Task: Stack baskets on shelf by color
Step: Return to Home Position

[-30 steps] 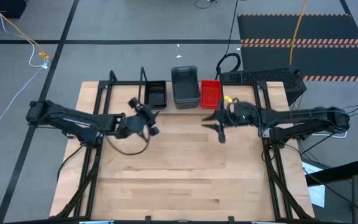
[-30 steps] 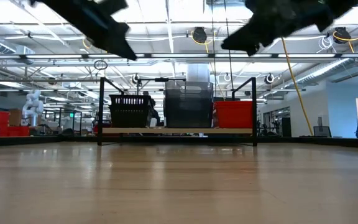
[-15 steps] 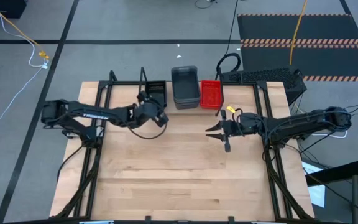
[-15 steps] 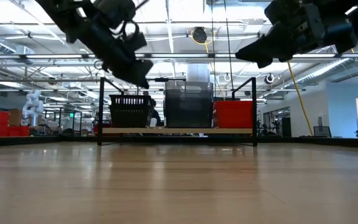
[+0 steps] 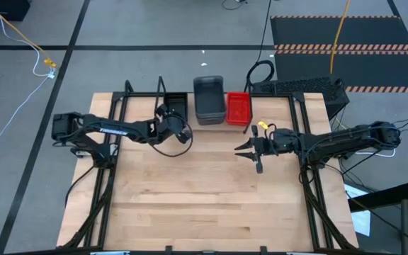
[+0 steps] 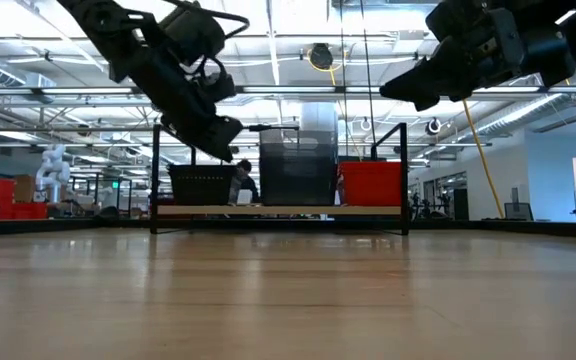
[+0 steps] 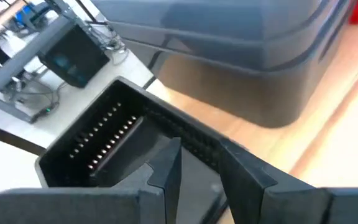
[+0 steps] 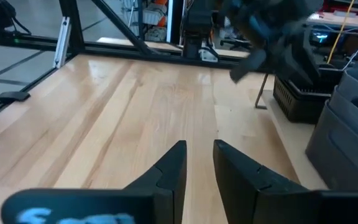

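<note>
A black basket (image 7: 98, 149) sits at the left end of the shelf (image 6: 278, 211). A grey stack (image 5: 209, 99) stands in the shelf's middle and a red basket (image 5: 239, 108) at its right. My left gripper (image 7: 199, 148) is at the black basket's near side, closed across its wall. My right gripper (image 8: 201, 146) hovers above bare tabletop in front of the red basket. Its fingers stand a little apart with nothing between them. My left gripper has the black basket's near wall (image 7: 197, 132) between its fingers, one finger (image 7: 169, 165) inside the basket and the other outside. The fingers slant down at it from the table's left and near side. In the low view the basket (image 6: 203, 185) rests on the shelf board.
Black metal rails (image 5: 101, 177) run along the table's left and right sides. A keyboard (image 5: 296, 86) lies beyond the near right corner. The wooden tabletop (image 5: 204, 191) in front of the shelf gives free room.
My left gripper has gone down and toward the far edge, onto the black basket. The shelf with its baskets has shifted slightly toward the table's left, and the black basket sits lower in the low view. My right gripper sank a little, then kept still.
</note>
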Robot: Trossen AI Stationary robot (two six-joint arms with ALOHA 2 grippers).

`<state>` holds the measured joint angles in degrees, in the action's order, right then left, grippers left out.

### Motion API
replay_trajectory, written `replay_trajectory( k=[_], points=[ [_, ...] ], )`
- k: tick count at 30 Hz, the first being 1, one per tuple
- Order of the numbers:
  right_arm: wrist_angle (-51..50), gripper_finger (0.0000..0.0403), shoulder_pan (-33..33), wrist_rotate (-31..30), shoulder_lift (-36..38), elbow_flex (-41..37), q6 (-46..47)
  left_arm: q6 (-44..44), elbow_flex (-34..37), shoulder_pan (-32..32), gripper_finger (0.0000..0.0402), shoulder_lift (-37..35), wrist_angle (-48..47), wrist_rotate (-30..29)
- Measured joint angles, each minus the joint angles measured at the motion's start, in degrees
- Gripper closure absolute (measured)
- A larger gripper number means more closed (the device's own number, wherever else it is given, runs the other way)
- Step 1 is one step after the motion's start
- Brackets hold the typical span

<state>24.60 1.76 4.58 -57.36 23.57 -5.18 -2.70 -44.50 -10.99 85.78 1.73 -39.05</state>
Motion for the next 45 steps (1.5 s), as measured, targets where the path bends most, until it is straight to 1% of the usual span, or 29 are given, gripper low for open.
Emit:
replay_trajectory(
  k=[7, 12, 15, 18, 20, 21, 23, 27, 29, 30, 31, 33, 36, 40, 43, 45],
  points=[
    [-2.24, 0.033, 0.07, -0.78, -0.02, -0.02, -1.71, 2.27, 0.01, 2.74, 0.0295, -7.85, 2.79, -0.63],
    [-3.81, 0.033, 0.08, -5.37, -0.16, -0.02, -1.57, 3.71, 0.0, 5.3, 0.0295, -13.26, 3.55, -0.59],
    [-3.89, 0.033, 0.08, -6.05, -0.68, -0.02, -0.74, 4.02, -0.01, 7.52, 0.0295, -14.36, 5.26, -0.56],
    [-3.08, 0.033, 0.06, -6.02, -1.34, 0.04, -0.03, 3.69, 0.03, 10.49, 0.0295, -14.82, 4.16, -0.48],
    [-3.81, 0.033, -0.12, -5.78, -1.46, -0.04, 0.82, 2.19, 0.05, 12.88, 0.0295, -14.81, 1.81, -0.54],
    [-3.18, 0.033, -0.12, -5.19, -1.69, -0.04, 1.33, 0.95, 0.05, 14.08, 0.0295, -14.75, 1.09, -0.58],
    [-2.41, 0.033, -0.11, -2.18, -1.99, -0.02, 1.53, -0.78, 0.05, 16.36, 0.0295, -14.77, 0.51, -1.16],
    [2.95, 0.033, -0.13, 8.44, -1.42, -0.02, 1.88, 1.46, 0.08, 19.92, 0.0295, -17.16, 0.14, -1.53],
    [4.74, 0.033, -0.15, 12.62, 0.78, -0.02, 3.28, 2.8, 0.01, 20.61, 0.0295, -19.4, 0.62, -1.51],
    [5.32, 0.033, -0.15, 13.78, 2.28, -0.02, 3.86, 3.49, 0.05, 20.64, 0.0296, -20.85, -0.4, -1.55],
    [5.19, 0.033, -0.15, 14.57, 4.1, -0.02, 4.25, 4.02, 0.32, 20.66, 0.0296, -22.22, -0.69, -1.63],
    [2.72, 0.033, 0.04, 15.15, 8.83, -0.02, 4.73, 5.38, 1.62, 20.47, 0.0296, -24.74, 1.79, -1.76],
    [-1.85, 0.033, 0.07, 15.14, 16.89, 0.0, 4.75, 6.23, 6.95, 20.23, 0.0296, -29.06, 6.01, -1.68],
    [-8.05, 0.033, 0.07, 15.13, 27.42, 0.02, 4.66, 5.31, 16.33, 20.03, 0.0296, -35.76, 11.33, -1.58],
    [-11.14, 0.033, 0.07, 15.16, 32.33, 0.02, 4.17, 5.14, 22.11, 19.83, 0.0296, -41.69, 13.85, -0.61],
    [-10.93, 0.033, 0.07, 15.28, 34.18, -1.17, 4.11, 5.48, 24.87, 19.5, 0.0296, -45.94, 15.49, 1.6]
  ],
)
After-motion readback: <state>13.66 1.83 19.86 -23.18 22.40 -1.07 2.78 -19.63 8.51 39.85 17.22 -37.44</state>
